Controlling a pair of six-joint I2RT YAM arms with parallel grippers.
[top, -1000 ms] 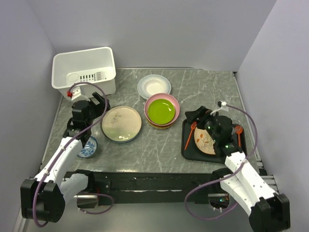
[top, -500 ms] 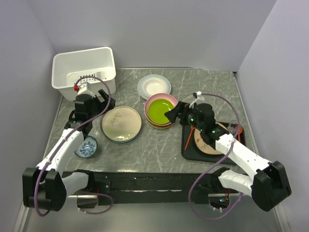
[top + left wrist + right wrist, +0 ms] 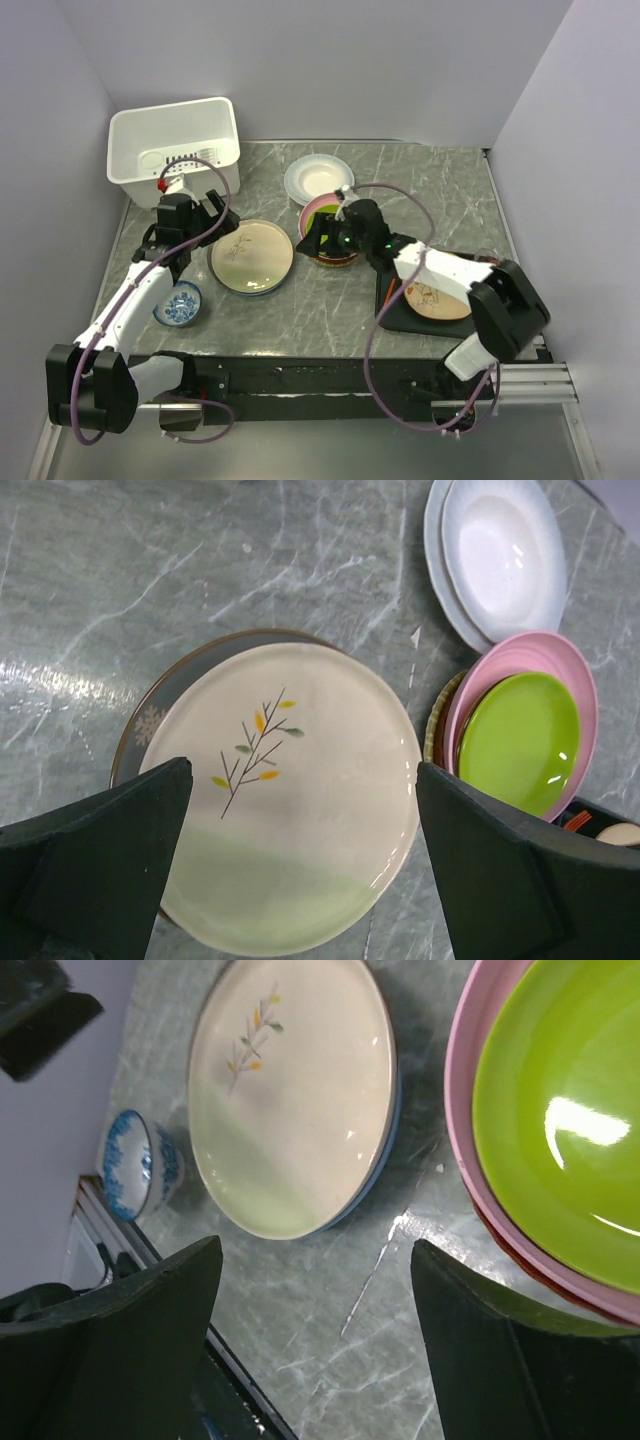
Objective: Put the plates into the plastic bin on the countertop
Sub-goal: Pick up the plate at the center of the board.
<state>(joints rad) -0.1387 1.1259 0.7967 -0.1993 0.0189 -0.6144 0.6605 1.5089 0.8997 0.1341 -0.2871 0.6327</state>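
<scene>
One claw, the right gripper [image 3: 310,241], is spread wide and empty; the green plate [image 3: 560,1130] is found just to its right.

White arms [image 3: 130,305], black joints [image 3: 80,395], purple cables [image 3: 368,350]

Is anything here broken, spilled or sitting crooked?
Nothing stands out. The cream plate lies flat, the green plate nests in the pink plate, the white plate looks whole, and nothing is spilled on the countertop.
</scene>
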